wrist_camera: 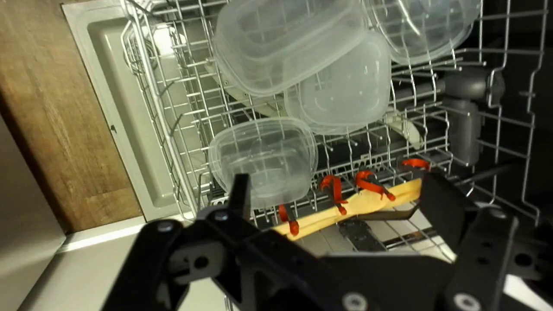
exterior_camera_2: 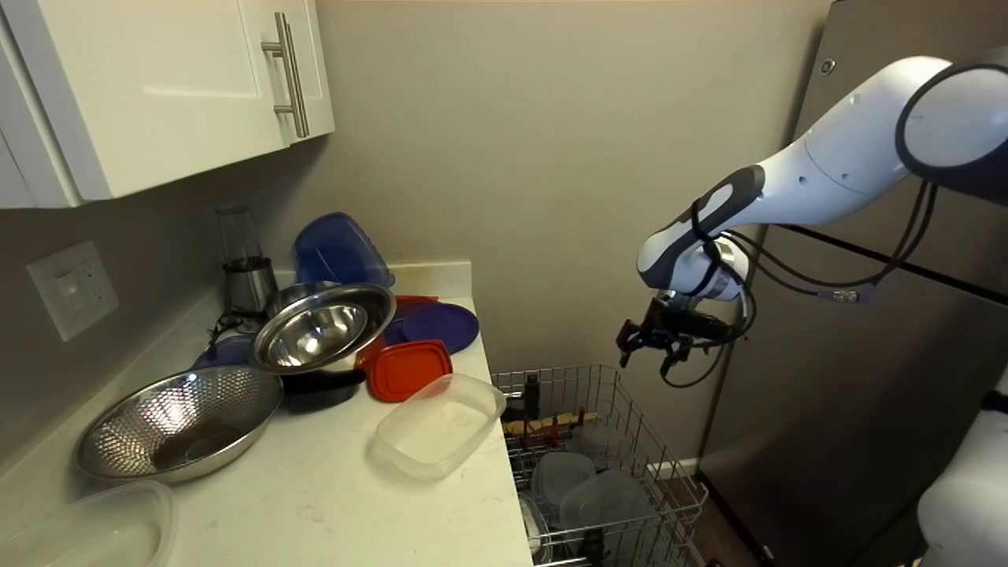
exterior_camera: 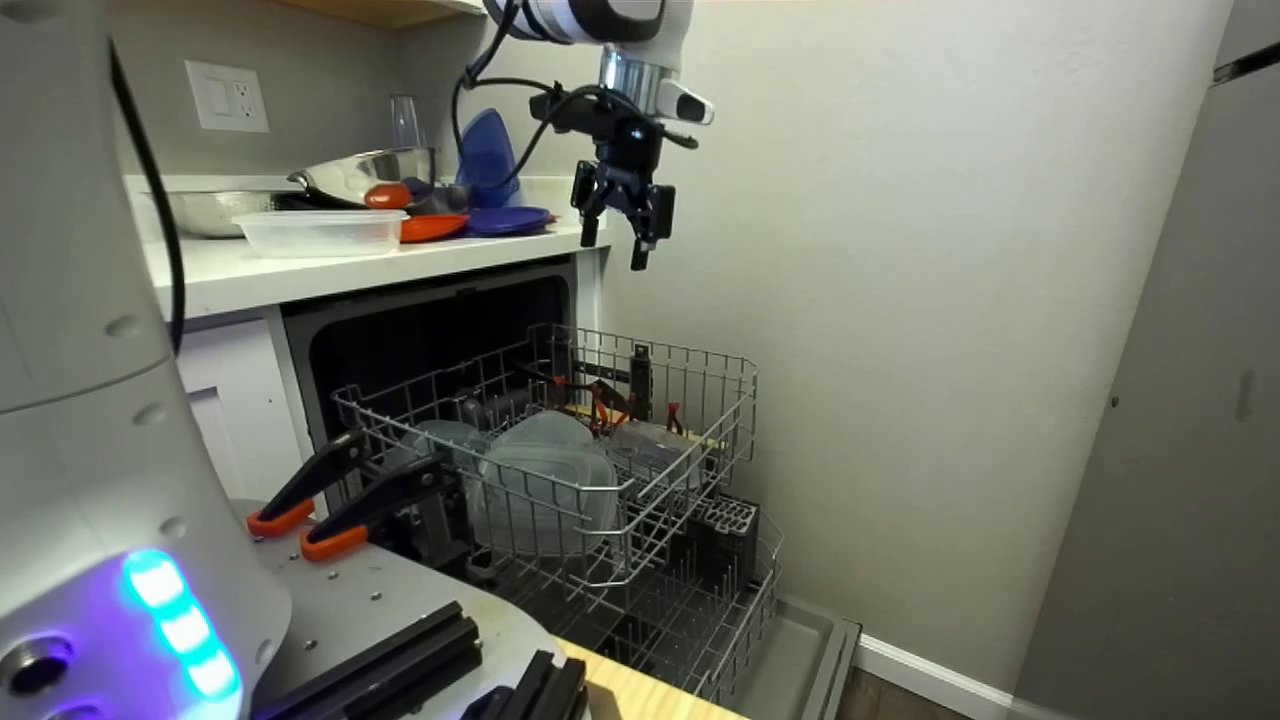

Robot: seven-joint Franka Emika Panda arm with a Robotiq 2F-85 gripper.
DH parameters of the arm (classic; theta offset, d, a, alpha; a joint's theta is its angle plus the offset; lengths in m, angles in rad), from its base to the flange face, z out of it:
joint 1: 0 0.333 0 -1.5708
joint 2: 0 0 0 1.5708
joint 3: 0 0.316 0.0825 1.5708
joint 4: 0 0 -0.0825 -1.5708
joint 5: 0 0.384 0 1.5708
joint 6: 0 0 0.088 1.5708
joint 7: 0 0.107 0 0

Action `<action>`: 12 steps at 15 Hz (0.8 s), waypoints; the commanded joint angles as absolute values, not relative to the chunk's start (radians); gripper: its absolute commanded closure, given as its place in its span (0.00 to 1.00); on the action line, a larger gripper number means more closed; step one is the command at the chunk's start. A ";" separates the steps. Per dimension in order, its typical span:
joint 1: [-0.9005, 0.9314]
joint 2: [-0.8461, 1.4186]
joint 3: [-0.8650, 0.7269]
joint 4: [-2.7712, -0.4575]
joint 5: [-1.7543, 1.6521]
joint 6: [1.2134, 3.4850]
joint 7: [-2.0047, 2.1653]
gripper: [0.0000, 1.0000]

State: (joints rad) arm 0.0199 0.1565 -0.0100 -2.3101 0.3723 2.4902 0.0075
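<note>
My gripper [exterior_camera: 614, 248] hangs in the air, higher than the pulled-out upper dishwasher rack [exterior_camera: 590, 488], fingers spread and pointing down. Nothing sits between them in any view. In the wrist view, the rack holds several clear plastic containers, among them a large one [wrist_camera: 289, 47] and a smaller one [wrist_camera: 263, 155] near the left finger [wrist_camera: 240, 194]. Pale wooden utensils [wrist_camera: 360, 205] lie across the rack, seen between the fingers but well below them. Several red clips [wrist_camera: 332, 188] stand along the utensils. The right finger [wrist_camera: 445, 211] hides part of the rack behind it.
Beside the rack, the counter [exterior_camera_2: 315, 504] carries a steel colander [exterior_camera_2: 181, 417], metal bowls [exterior_camera_2: 323, 327], a clear container [exterior_camera_2: 441, 425], a red lid [exterior_camera_2: 409, 370] and a blue lid [exterior_camera_2: 441, 327]. A lower rack [exterior_camera: 640, 625] sits beneath. A wall and a fridge [exterior_camera_2: 850, 409] bound the space.
</note>
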 commanded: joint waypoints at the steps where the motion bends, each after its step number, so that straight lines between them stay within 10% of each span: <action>1: 0.017 0.271 0.024 -2.259 0.431 2.654 0.079 0.00; 12: -0.116 0.513 0.163 -2.116 0.645 2.964 0.226 0.00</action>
State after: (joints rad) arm -0.0374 0.4759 0.0830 -2.1574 0.5295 2.9523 0.2254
